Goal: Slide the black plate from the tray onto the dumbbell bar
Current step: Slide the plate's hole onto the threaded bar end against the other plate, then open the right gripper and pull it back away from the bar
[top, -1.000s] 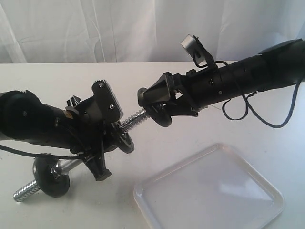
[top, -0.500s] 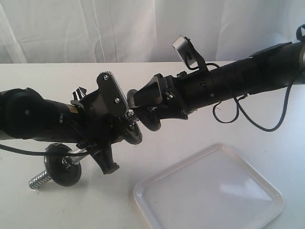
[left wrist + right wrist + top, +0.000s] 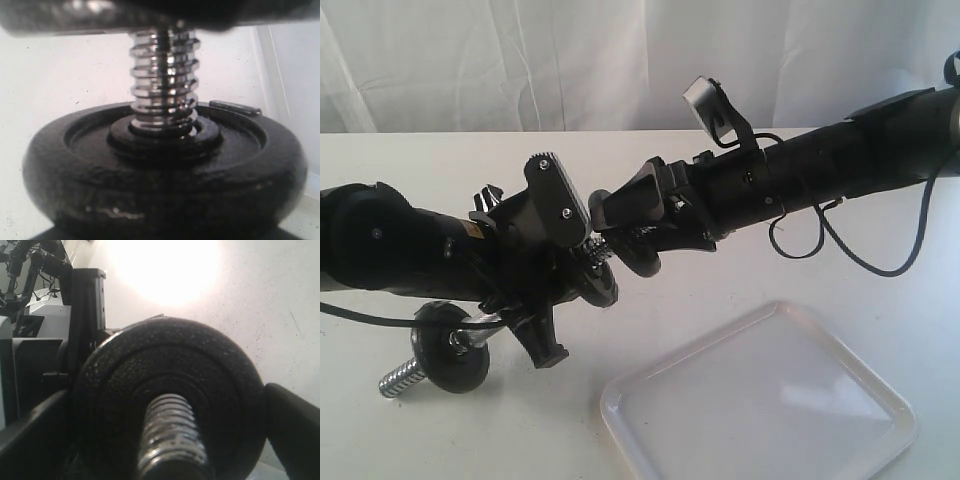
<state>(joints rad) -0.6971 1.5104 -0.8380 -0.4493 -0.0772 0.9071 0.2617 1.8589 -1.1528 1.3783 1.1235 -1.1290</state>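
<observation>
The dumbbell bar [image 3: 405, 375] slants up from the lower left, and my left gripper [image 3: 560, 275] is shut round its middle. My right gripper [image 3: 620, 238] is shut on the black plate [image 3: 642, 258], one finger on each side of its rim. The bar's threaded end [image 3: 172, 435] pokes through the hole of the plate [image 3: 175, 365]. In the left wrist view the thread [image 3: 164, 85] runs up to this plate, a dark blur [image 3: 100, 15]. The white tray [image 3: 770, 400] lies empty at the front right.
Another black disc [image 3: 598, 288] sits on the bar just ahead of my left gripper, filling the left wrist view [image 3: 165, 170]. A further disc [image 3: 450, 350] is near the bar's lower end. A loose cable [image 3: 850, 250] hangs under the right arm. A white curtain backs the table.
My right gripper has carried the black plate left onto the bar's threaded end, covering most of the bare thread. The left arm shifted the bar right and slightly up, then both stayed almost still.
</observation>
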